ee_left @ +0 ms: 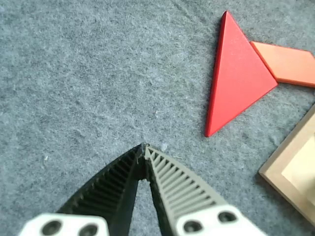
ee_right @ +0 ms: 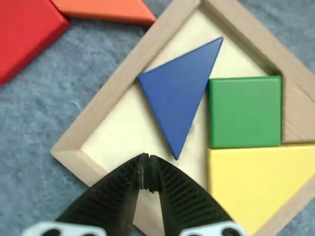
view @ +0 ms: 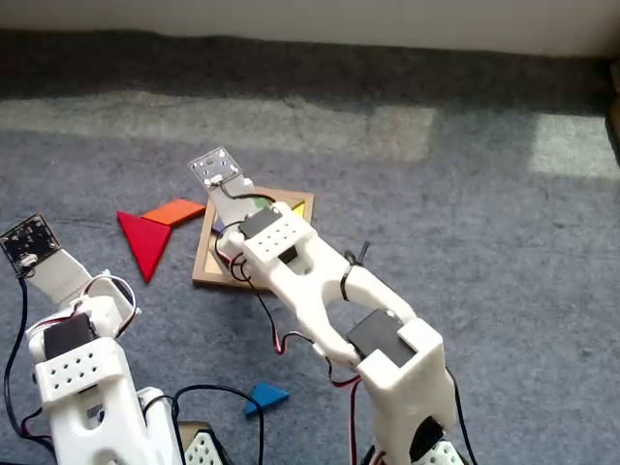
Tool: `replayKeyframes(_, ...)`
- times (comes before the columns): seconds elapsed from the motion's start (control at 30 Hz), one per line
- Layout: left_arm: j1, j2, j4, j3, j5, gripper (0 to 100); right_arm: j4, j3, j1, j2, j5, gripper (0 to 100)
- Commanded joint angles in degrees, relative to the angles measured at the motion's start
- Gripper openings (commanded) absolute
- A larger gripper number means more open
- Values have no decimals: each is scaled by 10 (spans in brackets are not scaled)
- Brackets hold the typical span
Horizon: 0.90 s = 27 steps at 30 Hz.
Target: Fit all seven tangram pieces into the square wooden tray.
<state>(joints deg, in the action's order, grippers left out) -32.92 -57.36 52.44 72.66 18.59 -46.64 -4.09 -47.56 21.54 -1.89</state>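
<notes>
An indoor room, home or lab I cannot tell: a grey-blue carpet-like covering [view: 504, 271] spreads to a pale wall strip [view: 339, 17] at the far edge, with soft patches of light [view: 387, 131] across it.

Grey-blue fuzzy carpet [view: 465, 252] covers the whole work surface, same nap in both wrist views. Pale strip [view: 387, 17] along the 12 o'clock edge, wall or board, can't tell. Dark shadow band [view: 291, 58] just below it. Wide soft light patch [view: 291, 126] on the carpet toward 12 o'clock, brighter patch [view: 572, 145] at 2 o'clock. Dark object [view: 615, 107] cut off at the 3 o'clock edge, unidentifiable.
</notes>
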Motion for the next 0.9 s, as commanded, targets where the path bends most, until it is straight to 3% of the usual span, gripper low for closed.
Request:
replayKeyframes(0.0, -8, -8, -10, -27, -1, 5, 11, -5, -2, -80, 4, 15)
replayKeyframes(0.23, -8, -8, -10, -27, -1, 5, 127, -64, -2, -102, 3, 37)
replayKeyframes(0.4, -8, -8, -10, -27, -1, 5, 130, -65, -2, -102, 3, 193)
replayKeyframes(0.6, -8, -8, -10, -27, -1, 5, 130, -48, -1, -69, 6, 210)
replayKeyframes(0.7, -8, -8, -11, -27, -1, 5, 109, -1, 0, -35, 8, 210)
replayKeyframes(0.87, -8, -8, -11, -27, 0, 5, -21, 130, 0, 23, 42, 262)
